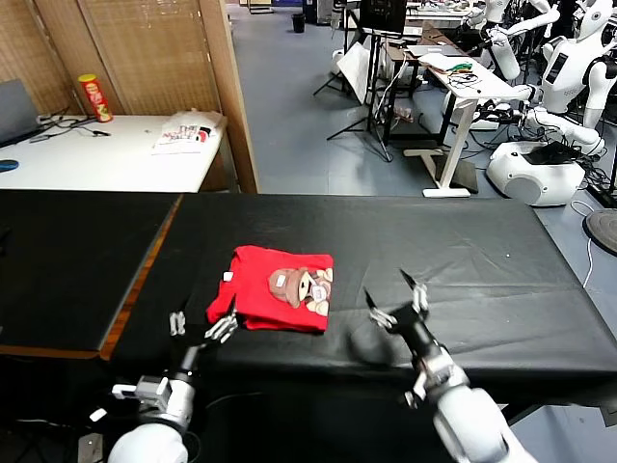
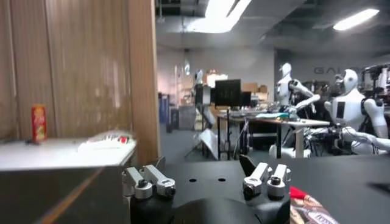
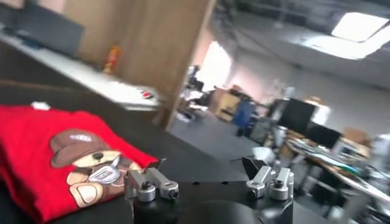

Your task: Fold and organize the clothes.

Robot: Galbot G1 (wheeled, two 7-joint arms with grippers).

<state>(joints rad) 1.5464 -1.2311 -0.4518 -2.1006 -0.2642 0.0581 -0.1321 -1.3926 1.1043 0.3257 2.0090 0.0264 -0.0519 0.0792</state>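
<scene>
The clothes are one red T-shirt (image 1: 275, 287), folded into a small rectangle on the black table (image 1: 463, 251), bear print facing up and a white tag at its left edge. My left gripper (image 1: 202, 324) hovers at the shirt's near left corner, open, with nothing between its fingers. My right gripper (image 1: 393, 297) stands open to the right of the shirt, clear of it and empty. The right wrist view shows the shirt (image 3: 42, 164) beside the open right gripper (image 3: 204, 164). In the left wrist view, a corner of the shirt (image 2: 308, 210) lies by the open left gripper (image 2: 204, 167).
A second black-covered table (image 1: 67, 260) adjoins on the left, with a wood-coloured edge (image 1: 145, 275) at the seam. Behind it stands a white desk (image 1: 96, 159) with a red can (image 1: 93, 96) and papers (image 1: 188, 132). Other robots (image 1: 569, 77) and desks are at the back right.
</scene>
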